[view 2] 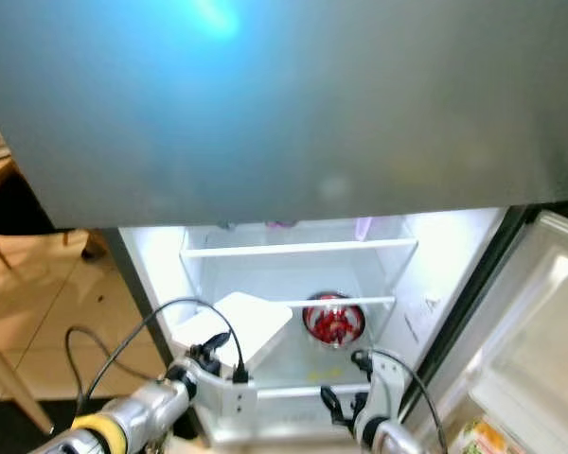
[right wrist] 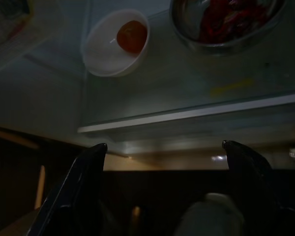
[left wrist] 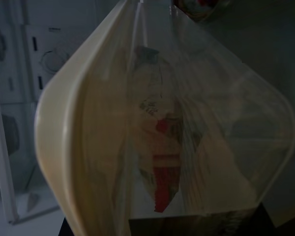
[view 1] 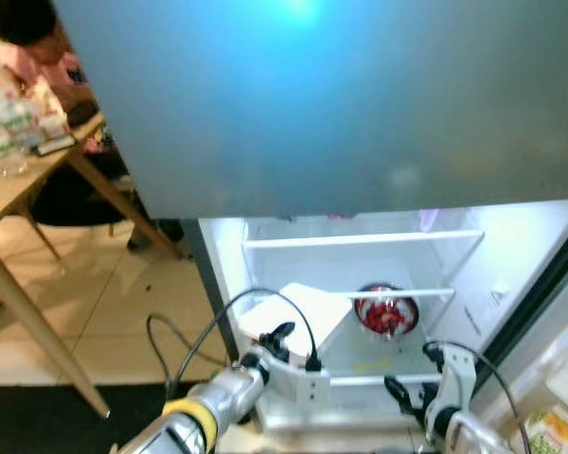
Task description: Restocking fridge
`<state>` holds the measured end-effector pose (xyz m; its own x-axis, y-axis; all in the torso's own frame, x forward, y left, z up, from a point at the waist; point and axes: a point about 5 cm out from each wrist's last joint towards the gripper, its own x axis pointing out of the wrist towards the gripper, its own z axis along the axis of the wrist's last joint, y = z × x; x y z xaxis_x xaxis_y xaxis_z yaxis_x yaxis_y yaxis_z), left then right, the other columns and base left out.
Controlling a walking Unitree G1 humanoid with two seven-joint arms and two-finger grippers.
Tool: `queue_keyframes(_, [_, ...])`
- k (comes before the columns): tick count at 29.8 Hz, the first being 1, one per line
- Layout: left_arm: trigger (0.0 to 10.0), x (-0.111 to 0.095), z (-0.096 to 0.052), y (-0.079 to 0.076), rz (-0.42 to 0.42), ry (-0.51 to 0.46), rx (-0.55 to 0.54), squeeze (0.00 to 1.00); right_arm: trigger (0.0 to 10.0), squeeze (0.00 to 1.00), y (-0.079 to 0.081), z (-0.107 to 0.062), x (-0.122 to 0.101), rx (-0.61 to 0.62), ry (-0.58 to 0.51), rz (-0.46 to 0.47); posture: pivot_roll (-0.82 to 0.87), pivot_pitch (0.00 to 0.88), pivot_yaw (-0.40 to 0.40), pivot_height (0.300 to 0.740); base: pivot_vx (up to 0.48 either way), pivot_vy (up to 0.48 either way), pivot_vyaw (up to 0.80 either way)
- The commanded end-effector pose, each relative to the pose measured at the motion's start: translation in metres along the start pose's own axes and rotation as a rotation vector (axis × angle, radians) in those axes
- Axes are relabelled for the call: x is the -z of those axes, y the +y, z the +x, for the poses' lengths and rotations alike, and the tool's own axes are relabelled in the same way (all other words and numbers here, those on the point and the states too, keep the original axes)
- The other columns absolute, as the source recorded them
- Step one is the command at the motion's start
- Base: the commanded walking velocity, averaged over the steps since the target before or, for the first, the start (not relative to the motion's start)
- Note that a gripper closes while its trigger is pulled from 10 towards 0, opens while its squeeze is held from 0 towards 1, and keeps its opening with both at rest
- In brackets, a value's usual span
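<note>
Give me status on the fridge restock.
Done: fridge door is open; a bowl of red food sits on a shelf. In hand: left tool is shut on a white box, holding it at that shelf. Left: release it. Right tool is open, empty.

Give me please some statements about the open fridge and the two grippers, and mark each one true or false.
1. The left gripper holds a white lidded container at the fridge. True.
2. The metal bowl of red food stands on the floor tiles. False: it stands on a glass shelf inside the fridge, to the right of the container.
3. The right gripper is shut on the bowl. False: its fingers are spread apart and hold nothing, low in front of the shelf's edge.
4. A small white bowl with something orange in it is inside the fridge. True.
5. The fridge is dark inside. False: its interior is brightly lit.
</note>
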<state>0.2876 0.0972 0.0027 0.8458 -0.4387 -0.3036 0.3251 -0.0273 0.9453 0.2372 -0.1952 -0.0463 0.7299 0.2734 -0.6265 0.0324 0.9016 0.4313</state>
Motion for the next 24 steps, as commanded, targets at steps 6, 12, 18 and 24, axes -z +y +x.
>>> queue_keyframes(6, [10.0, -0.005, 0.007, 0.027, 0.090, -0.048, -0.218, 0.00, 10.0, 0.00, 0.011, 0.004, -0.030, -0.142, -0.122, 0.047, 0.00, 0.000, 0.042, 0.585, 0.000, 0.000, 0.00])
queue_keyframes(12, [10.0, -0.010, 0.007, 0.047, 0.141, -0.091, -0.355, 0.00, 10.0, 0.00, 0.014, 0.004, -0.032, -0.176, -0.123, 0.043, 0.00, 0.000, 0.036, 0.585, 0.000, 0.000, 0.00])
queue_keyframes(18, [10.0, -0.005, 0.007, 0.076, 0.150, -0.085, -0.485, 0.00, 10.0, 0.00, 0.016, 0.004, -0.028, -0.219, -0.119, 0.048, 0.00, 0.000, 0.036, 0.585, 0.000, 0.000, 0.00])
queue_keyframes(24, [10.0, -0.001, 0.007, 0.083, 0.161, -0.069, -0.510, 0.00, 10.0, 0.00, 0.018, 0.004, -0.035, -0.258, -0.142, 0.055, 0.00, 0.000, 0.036, 0.585, 0.000, 0.000, 0.00])
